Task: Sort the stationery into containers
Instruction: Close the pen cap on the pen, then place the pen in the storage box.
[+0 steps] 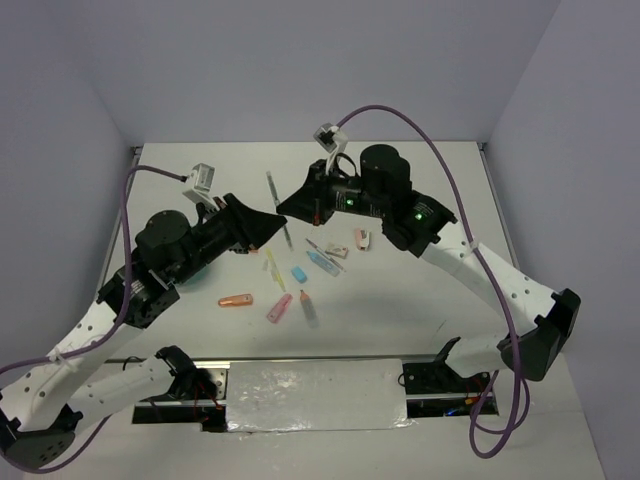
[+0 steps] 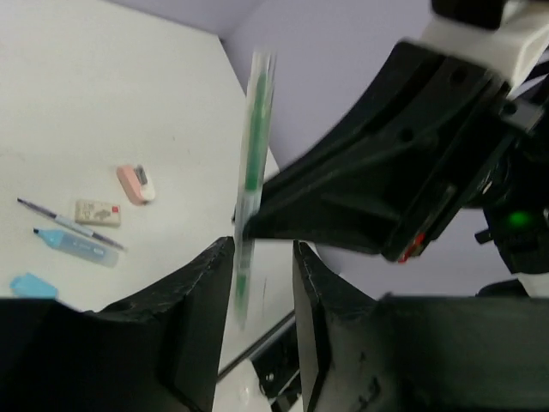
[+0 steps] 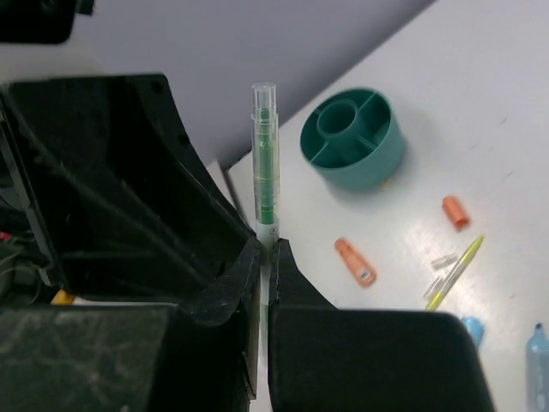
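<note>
Right wrist view: right claw (image 3: 266,249) is pinching 1 green pen (image 3: 264,163), which stands upright above the fingertips. Left wrist view: left claw (image 2: 262,249) is spread, with the pen's end between its fingers and nearer 1 of them; contact cannot be told. Bowl (image 3: 364,172) is on the worktop (image 3: 480,103), left of the right claw. Risk, as judged: if the right claw releases before the left clamps, the pen drops. An off-centre squeeze could twist it out.

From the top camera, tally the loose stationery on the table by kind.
Markers: 4
Pens: 2
Erasers: 2
Light-blue cap: 1
Total: 9 loose, plus 1 green pen gripped in the right tool.
</note>
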